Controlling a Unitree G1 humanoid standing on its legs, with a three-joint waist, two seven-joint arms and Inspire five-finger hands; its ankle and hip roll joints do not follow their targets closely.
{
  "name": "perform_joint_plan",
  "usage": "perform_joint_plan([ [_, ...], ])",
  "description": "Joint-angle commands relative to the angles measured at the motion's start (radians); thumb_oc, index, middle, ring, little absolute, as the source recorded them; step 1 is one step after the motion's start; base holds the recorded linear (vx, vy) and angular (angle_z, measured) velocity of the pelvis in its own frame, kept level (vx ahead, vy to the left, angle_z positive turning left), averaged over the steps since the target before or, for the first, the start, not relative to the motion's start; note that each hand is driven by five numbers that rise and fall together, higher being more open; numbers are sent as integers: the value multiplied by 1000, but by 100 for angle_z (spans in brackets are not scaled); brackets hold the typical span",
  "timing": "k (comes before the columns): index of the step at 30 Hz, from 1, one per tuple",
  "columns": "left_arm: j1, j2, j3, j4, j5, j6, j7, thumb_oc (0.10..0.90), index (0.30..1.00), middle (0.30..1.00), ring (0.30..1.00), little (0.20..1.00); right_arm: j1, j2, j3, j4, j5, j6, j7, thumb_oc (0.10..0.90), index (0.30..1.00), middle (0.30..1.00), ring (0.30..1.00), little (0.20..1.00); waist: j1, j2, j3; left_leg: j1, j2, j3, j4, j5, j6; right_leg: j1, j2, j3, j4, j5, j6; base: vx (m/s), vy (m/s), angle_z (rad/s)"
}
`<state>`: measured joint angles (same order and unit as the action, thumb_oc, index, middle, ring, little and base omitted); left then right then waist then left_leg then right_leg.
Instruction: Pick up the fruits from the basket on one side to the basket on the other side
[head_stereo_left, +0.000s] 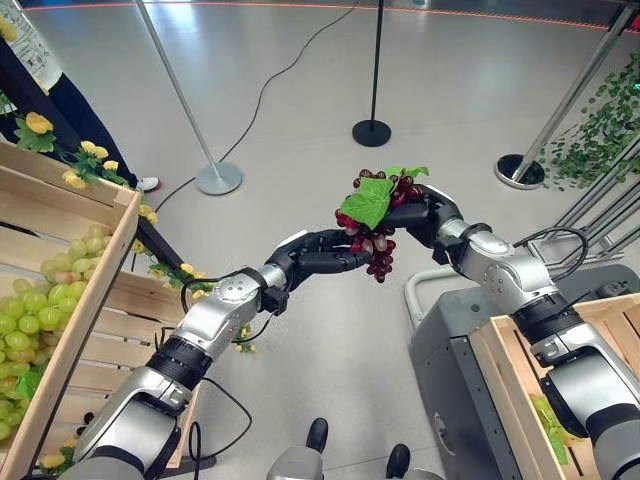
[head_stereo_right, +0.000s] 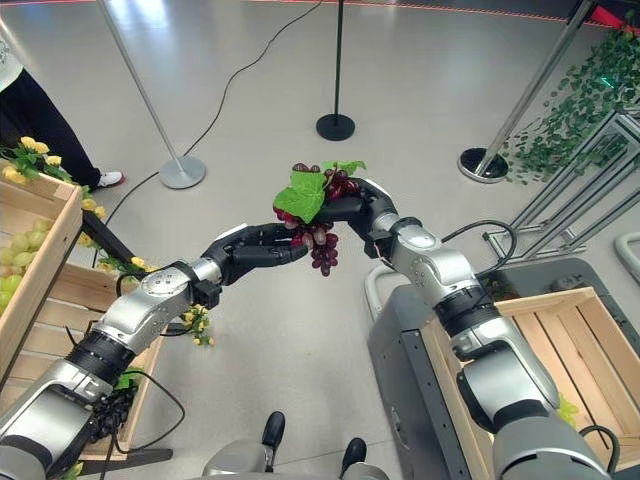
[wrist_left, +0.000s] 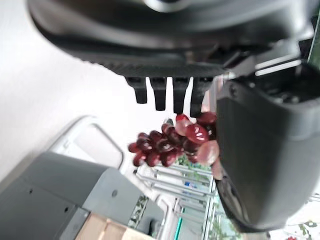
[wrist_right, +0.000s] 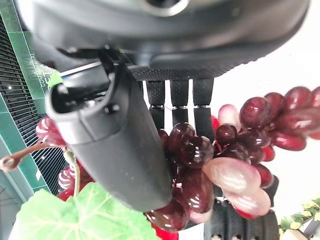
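A bunch of dark red grapes (head_stereo_left: 378, 232) with a green leaf (head_stereo_left: 369, 201) on top hangs in mid-air above the grey floor (head_stereo_left: 330, 90), between the two hands, which meet at the middle of the scene. The right hand (head_stereo_left: 425, 212) comes in from the right and has its fingers and thumb curled round the upper part of the bunch, just under the leaf; in the right wrist view the grapes sit pressed between the thumb (wrist_right: 117, 142) and the row of fingers (wrist_right: 172, 100), with more grapes trailing off to the side. The left hand (head_stereo_left: 322, 252) reaches in from the left at the lower part of the bunch, its fingers stretched out fairly straight beside and under the grapes; in the left wrist view the grapes (wrist_left: 172, 142) hang just past the fingers (wrist_left: 160, 92) and beside the thumb (wrist_left: 260, 155), touching it, but whether the hand presses them cannot be told. On the robot's left stands a wooden crate (head_stereo_left: 70, 290) holding green grapes (head_stereo_left: 30, 320), trimmed with yellow flowers (head_stereo_left: 90, 160). On the right a second wooden crate (head_stereo_right: 560, 350) sits on a grey cart (head_stereo_left: 450, 350). Metal barrier posts (head_stereo_left: 205, 150) stand on the floor behind, and green ivy (head_stereo_right: 575, 110) hangs at the right. A person's dark trouser leg and shoe (head_stereo_right: 60, 140) show at the far left. No writing can be read on any of these.
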<state>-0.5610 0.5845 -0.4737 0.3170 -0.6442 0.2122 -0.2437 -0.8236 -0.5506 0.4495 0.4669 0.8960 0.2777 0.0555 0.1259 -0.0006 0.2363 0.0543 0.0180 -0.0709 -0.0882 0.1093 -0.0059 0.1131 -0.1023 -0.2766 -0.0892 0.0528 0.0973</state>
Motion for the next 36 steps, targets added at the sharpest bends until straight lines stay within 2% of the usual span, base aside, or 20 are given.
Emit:
perform_joint_plan([
  [1, -30, -108, -51, 48, -83, -116, -75, 800, 900, 900, 900, 900, -147, 78, 25, -52, 148, -89, 16, 400, 300, 300, 300, 300, 5, -26, -223, 36, -4, 32, 1, -69, -19, 28, -8, 32, 2, -1, -25, 0, 0, 0],
  [7, -37, -111, -43, 88, -63, -139, -28, 800, 900, 900, 900, 900, -157, 99, 30, -56, 170, -66, 24, 400, 300, 300, 300, 300, 6, -29, -224, 39, -4, 34, 1, -69, -18, 30, -8, 35, 2, -1, -25, 3, 1, -2],
  [9, -39, -113, -31, 103, -61, -176, 5, 800, 900, 900, 900, 900, -151, 106, 29, -57, 171, -61, 29, 400, 300, 300, 300, 300, 6, -31, -224, 39, -5, 33, 1, -68, -18, 29, -7, 35, 2, -1, -25, -2, -2, -2],
  [12, -31, -131, 2, 101, -94, -256, 27, 800, 900, 900, 900, 900, -139, 109, 20, -65, 166, -50, 32, 400, 300, 300, 300, 300, 7, -36, -224, 39, -4, 33, 1, -68, -19, 29, -8, 32, 2, -1, -25, 0, 0, 0],
  [13, -25, -138, 10, 99, -88, -294, 33, 800, 900, 900, 900, 900, -135, 110, 17, -66, 168, -48, 34, 400, 300, 300, 300, 300, 7, -38, -224, 39, -4, 33, 1, -68, -19, 29, -8, 32, 2, 0, -26, 0, 0, 0],
  [14, -17, -148, 20, 92, -93, -361, 38, 800, 900, 900, 900, 900, -126, 114, 11, -69, 169, -45, 34, 400, 300, 300, 300, 300, 7, -41, -224, 38, -4, 32, 1, -68, -19, 28, -8, 33, 2, 0, -27, 0, 0, 0],
  [18, -6, -166, 55, 57, -116, -441, 70, 800, 900, 900, 900, 900, -109, 122, 0, -75, 156, -43, 35, 400, 300, 300, 300, 300, 8, -49, -222, 39, -4, 29, 1, -69, -19, 29, -6, 35, 2, 0, -31, 0, 0, 0],
  [23, 4, -203, 51, 59, -160, -460, 45, 800, 900, 900, 900, 900, -116, 135, 1, -75, 159, -36, 29, 400, 300, 300, 300, 300, 4, -54, -221, 42, -3, 29, 1, -72, -18, 31, -4, 39, 2, -1, -34, 0, 0, 0],
  [28, 7, -207, 54, 44, -121, -507, 87, 800, 900, 900, 900, 900, -125, 143, 4, -64, 159, -34, 30, 400, 300, 300, 300, 300, 7, -56, -219, 44, -4, 28, 1, -72, -18, 33, -4, 40, 2, 0, -35, 2, -1, -2],
  [29, 6, -207, 57, 43, -111, -506, 93, 458, 387, 387, 387, 387, -127, 145, 5, -60, 160, -35, 30, 400, 300, 300, 300, 300, 8, -56, -219, 44, -4, 28, 1, -72, -18, 33, -3, 40, 2, -1, -36, 0, 0, 0],
  [30, 4, -206, 58, 47, -109, -504, 90, 400, 300, 300, 300, 300, -129, 147, 4, -60, 161, -33, 30, 400, 300, 300, 300, 300, 7, -57, -219, 45, -4, 29, 1, -73, -18, 34, -3, 40, 2, -1, -36, 0, 0, 0],
  [36, 3, -201, 56, 49, -92, -508, 117, 400, 300, 300, 300, 300, -128, 147, 7, -62, 172, -33, 34, 400, 300, 300, 300, 300, 7, -58, -219, 45, -4, 28, 1, -73, -18, 33, -3, 42, 2, 1, -35, 0, 0, 0],
])
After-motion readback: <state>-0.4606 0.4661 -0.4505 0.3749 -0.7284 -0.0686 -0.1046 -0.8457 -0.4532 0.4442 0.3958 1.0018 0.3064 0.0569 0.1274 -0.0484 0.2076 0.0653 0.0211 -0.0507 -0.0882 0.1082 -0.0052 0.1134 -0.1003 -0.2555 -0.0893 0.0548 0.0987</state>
